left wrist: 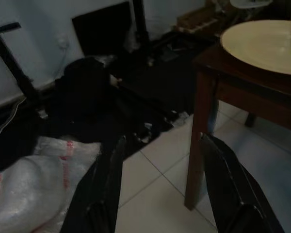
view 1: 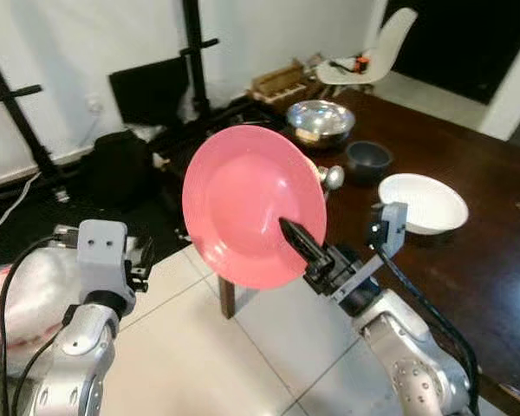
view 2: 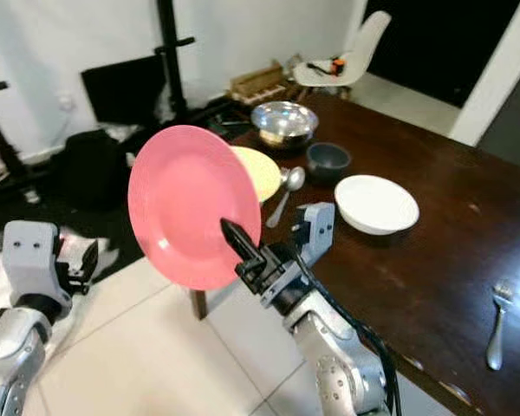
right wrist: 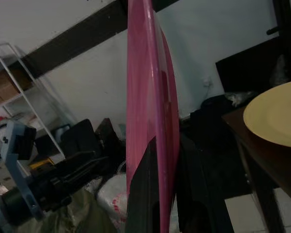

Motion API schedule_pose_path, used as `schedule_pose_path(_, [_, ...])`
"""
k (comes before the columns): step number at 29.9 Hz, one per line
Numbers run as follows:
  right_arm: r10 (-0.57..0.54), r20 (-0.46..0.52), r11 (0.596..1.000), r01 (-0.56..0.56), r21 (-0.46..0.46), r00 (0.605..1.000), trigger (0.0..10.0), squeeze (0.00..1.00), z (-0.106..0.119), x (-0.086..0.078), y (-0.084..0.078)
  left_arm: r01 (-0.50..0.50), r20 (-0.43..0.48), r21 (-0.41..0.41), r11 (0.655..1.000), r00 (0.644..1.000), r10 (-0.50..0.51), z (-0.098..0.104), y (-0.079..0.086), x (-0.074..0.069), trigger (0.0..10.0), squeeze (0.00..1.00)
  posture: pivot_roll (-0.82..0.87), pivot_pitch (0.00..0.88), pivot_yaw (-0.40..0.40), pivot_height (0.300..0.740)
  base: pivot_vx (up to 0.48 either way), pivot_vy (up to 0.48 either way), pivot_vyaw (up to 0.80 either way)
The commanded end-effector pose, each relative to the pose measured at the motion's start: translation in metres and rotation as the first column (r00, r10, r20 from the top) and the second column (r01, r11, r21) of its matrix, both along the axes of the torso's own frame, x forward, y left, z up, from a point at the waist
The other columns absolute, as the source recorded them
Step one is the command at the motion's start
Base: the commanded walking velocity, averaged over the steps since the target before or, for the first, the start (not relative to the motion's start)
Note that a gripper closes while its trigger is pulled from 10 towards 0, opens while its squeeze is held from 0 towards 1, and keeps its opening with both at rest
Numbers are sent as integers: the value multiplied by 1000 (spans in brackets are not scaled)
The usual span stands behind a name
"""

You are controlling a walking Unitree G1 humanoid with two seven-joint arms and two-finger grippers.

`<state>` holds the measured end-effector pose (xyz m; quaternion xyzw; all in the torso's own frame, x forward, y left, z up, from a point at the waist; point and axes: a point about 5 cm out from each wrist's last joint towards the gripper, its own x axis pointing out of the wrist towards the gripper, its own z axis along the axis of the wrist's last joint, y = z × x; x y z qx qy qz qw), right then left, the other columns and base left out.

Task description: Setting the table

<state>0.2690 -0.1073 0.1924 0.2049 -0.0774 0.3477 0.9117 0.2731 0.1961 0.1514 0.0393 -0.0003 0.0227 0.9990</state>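
- The dark wooden worktop (view 2: 433,260) is seen to be partly laid already; by judgement the task is under way, not finished.
- A pink plate (view 1: 251,204) is held up on edge in the air, off the worktop's near corner, at 9 o'clock from the white dish. It has not yet been set down.
- A yellow plate (view 2: 258,171) lies flat at the worktop's corner, partly hidden behind the pink plate.
- A white dish (view 2: 376,204) rests at mid-worktop, with a steel mixing bowl (view 2: 283,122) at 11 o'clock from it and a small dark bowl (view 2: 328,160) between the two.
- The right gripper (view 1: 299,238) is clenched on the pink plate's lower rim, one finger in front and one behind.
- The left gripper (left wrist: 160,189) hangs over the tiled floor with its jaws released and nothing between them.
- A spoon (view 2: 288,187) lies just beside the yellow plate, and a fork (view 2: 497,322) lies at 4 o'clock from the white dish, well apart.
- Placing the pink plate appears to be what is left.
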Motion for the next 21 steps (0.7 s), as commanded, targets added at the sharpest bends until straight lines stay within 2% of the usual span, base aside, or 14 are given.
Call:
schedule_pose_path(1, [9,3,1000,-9,9,1000,10000,0,1,-1,0,-6,-5,9,1000,1000,6,-2,1,-2,10000,0,18,0,57,740,0,0,669])
schedule_pose_path(21, [21,5,1000,-21,8,1000,10000,0,1,-1,1,-2,-3,8,1000,1000,2,-3,0,-1,10000,0,18,0,55,740,0,0,665])
